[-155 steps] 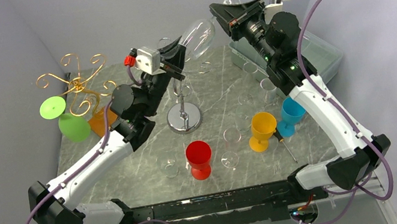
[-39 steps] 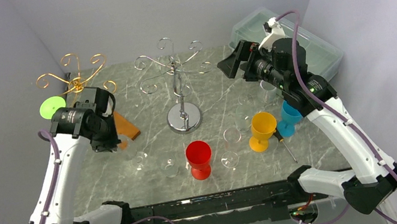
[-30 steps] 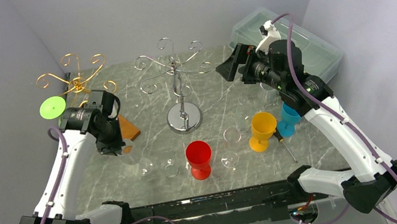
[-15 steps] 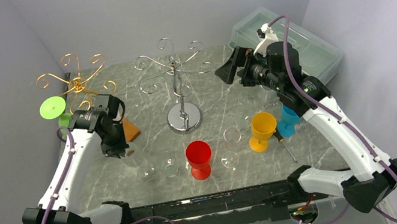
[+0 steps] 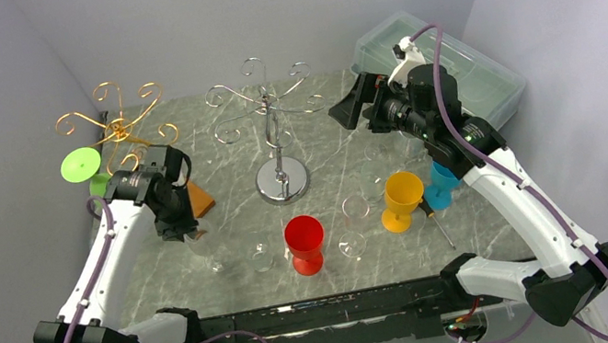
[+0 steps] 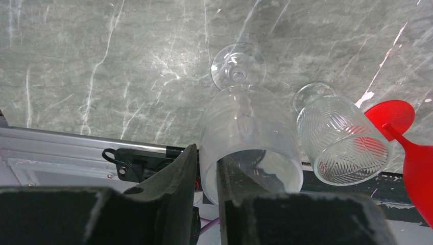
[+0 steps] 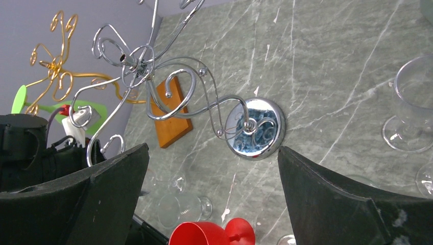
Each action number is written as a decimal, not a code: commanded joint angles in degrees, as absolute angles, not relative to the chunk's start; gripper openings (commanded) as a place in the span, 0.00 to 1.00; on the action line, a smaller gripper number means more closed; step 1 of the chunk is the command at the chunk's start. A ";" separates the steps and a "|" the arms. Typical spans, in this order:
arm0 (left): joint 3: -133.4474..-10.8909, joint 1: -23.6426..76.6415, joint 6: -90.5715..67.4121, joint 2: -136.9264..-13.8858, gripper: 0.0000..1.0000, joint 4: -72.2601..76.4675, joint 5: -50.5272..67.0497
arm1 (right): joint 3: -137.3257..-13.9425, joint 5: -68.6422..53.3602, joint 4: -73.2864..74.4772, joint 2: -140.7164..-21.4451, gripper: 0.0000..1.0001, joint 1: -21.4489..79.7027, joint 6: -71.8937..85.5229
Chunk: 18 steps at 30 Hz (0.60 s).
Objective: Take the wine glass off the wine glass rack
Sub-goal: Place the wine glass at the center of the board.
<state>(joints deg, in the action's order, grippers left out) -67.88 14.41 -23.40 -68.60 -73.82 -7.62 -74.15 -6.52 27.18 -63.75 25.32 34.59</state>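
1. Just right of the wine glass (image 6: pixel 245 132): a ribbed glass (image 6: pixel 342 143), then a red goblet (image 6: pixel 416 158), all upright on the tabletop (image 6: pixel 102 61).
2. Farther right: more clear glasses (image 5: pixel 353 208), a yellow goblet (image 5: pixel 401 200), a blue goblet (image 5: pixel 447 175), a screwdriver (image 5: pixel 436 222).
3. At the back, a silver rack (image 5: pixel 274 139), well apart from the wine glass; left of it a gold rack (image 5: pixel 117 126) carrying a green goblet (image 5: pixel 82 163), a wooden block (image 5: pixel 199 200) near.
4. Left hand (image 6: pixel 207 153) low, fingers a little apart astride the wine glass's rim; right hand (image 5: pixel 348 110) raised, spread wide, holding nothing.
5. In the far right corner, a clear bin (image 5: pixel 489 75); contents impossible to make out.
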 commanded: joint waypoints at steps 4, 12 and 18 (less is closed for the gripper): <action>-71.56 14.23 -23.22 -66.81 0.36 -74.55 -7.64 | -74.08 -6.86 24.78 -62.67 1.00 25.11 34.67; -75.37 14.19 -22.80 -65.92 0.46 -75.78 -6.53 | -74.65 -6.94 25.05 -62.75 1.00 25.14 34.55; -80.92 14.24 -22.35 -65.83 0.54 -76.63 -3.84 | -75.35 -7.02 25.31 -62.93 1.00 25.13 34.61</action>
<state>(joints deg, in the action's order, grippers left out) -76.69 14.41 -23.16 -67.20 -76.58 -6.24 -74.15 -6.52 26.94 -63.75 25.32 34.65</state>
